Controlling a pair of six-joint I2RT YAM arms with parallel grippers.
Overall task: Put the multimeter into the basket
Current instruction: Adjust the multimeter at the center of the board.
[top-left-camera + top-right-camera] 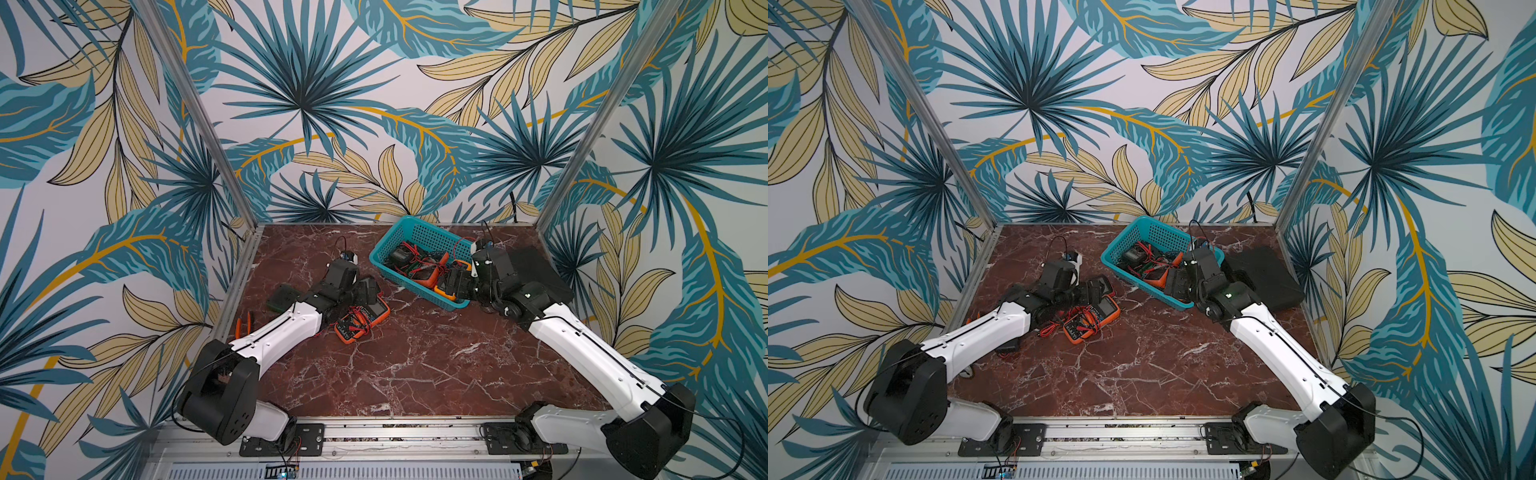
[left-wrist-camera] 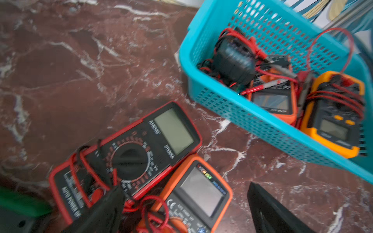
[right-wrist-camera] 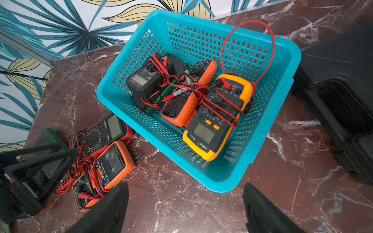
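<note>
The teal basket (image 1: 428, 235) (image 1: 1158, 232) (image 2: 242, 113) (image 3: 141, 52) stands at the back, right of centre. In it lie a yellow multimeter (image 3: 212, 129) (image 2: 333, 125), an orange one (image 3: 181, 113) and a black one (image 3: 145, 80), tangled in red leads. On the table lie a red-edged multimeter (image 2: 141, 149) (image 3: 105, 131) and an orange multimeter (image 2: 199, 193) (image 3: 115, 161) (image 1: 372, 311). My left gripper (image 2: 184, 187) (image 1: 368, 291) hangs open over the orange one. My right gripper (image 3: 185, 186) (image 1: 455, 286) is open and empty at the basket's near corner.
A black case (image 1: 536, 266) (image 3: 343, 80) lies right of the basket. A green-black device (image 1: 282, 297) (image 3: 50, 141) sits left of the loose meters. Orange-handled pliers (image 1: 243, 326) lie at the table's left edge. A red lead (image 3: 248, 22) loops above the basket's far rim.
</note>
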